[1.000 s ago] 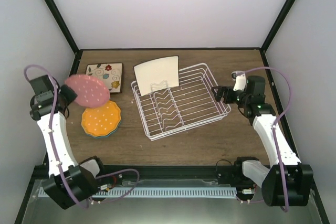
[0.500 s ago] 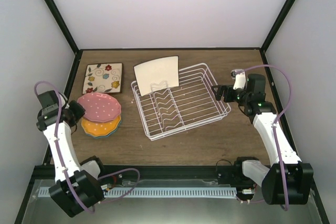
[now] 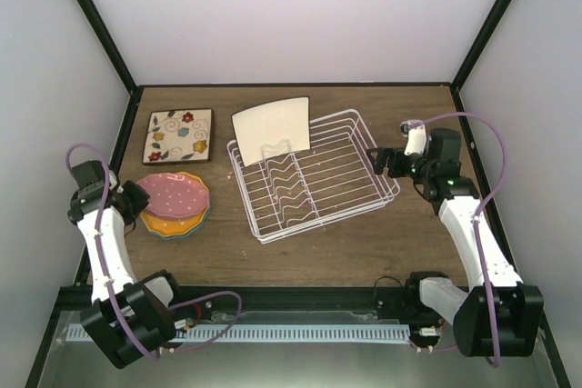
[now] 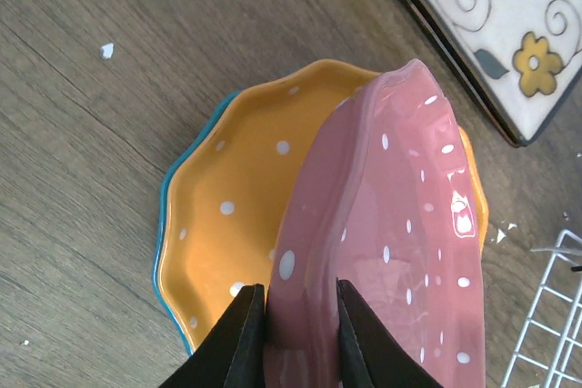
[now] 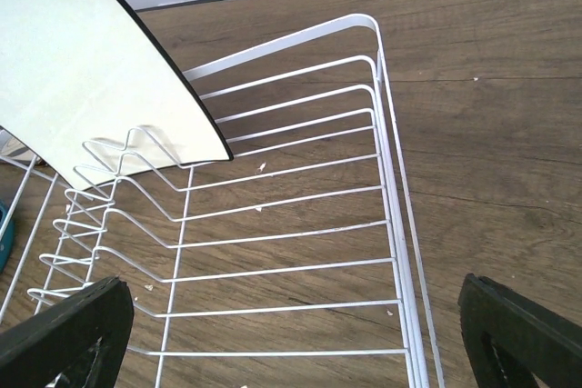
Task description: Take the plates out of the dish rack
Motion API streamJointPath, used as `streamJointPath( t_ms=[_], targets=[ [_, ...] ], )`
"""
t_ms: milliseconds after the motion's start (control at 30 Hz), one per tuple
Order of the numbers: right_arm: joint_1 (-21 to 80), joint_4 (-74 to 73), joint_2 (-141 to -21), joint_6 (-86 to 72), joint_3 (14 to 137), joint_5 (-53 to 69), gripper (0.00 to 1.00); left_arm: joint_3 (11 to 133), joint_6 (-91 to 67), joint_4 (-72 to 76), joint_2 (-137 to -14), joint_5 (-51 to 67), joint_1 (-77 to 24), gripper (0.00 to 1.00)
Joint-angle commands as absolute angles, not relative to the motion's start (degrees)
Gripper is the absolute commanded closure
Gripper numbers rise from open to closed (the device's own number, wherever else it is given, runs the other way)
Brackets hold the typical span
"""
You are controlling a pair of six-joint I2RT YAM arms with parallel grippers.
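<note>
Your left fingers pinch pink plate rim, plate tilted on orange plate. Your right fingers wide, over rack edge.

Top: overhead from near side. Left wrist: close, pink scalloped plate in left gripper. Right wrist: white wire rack ahead. Top shares both.

Robotics lab cell is indicated: wood-grain table is boxed by plain white panels and black frame struts; left arm and right arm are bolted at its edge.
</note>
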State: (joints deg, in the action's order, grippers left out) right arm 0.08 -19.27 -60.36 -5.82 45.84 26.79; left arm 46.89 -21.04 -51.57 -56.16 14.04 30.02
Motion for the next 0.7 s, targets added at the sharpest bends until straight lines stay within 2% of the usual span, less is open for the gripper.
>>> streamJointPath(
  t_ms=[0, 400, 667],
  targets=[
    [-0.5, -20.0, -59.3, -5.7, 47.8, 26.5, 0.00, 46.9, -22.7, -46.3, -56.7, 16.4, 30.4, 0.94],
    [-0.5, -20.0, -58.4, -6.1, 47.1, 26.1, 0.00, 45.1, -22.1, -46.0, -58.9, 15.9, 30.4, 0.61],
    [-0.5, -20.3, -57.7, -6.4, 46.8, 25.7, 0.00, 44.3, -22.1, -45.8, -61.0, 16.5, 30.4, 0.33]
  ],
)
